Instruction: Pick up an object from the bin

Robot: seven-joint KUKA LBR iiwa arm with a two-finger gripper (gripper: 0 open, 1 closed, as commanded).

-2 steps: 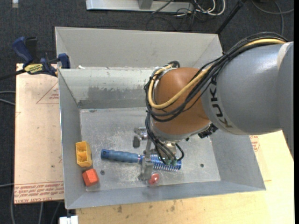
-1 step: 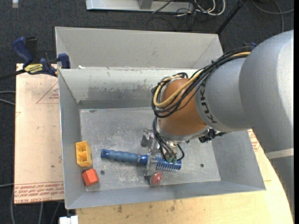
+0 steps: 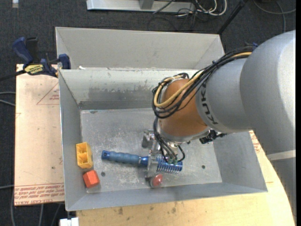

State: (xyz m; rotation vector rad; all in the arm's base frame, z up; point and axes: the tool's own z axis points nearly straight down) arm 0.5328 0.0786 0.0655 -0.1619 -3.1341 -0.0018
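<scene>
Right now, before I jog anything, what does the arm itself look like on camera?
The arm is a thick, rounded silver-grey link with black KUKA lettering. Its wrist wears a domed orange cover, with yellow and black cables looped over it.
</scene>
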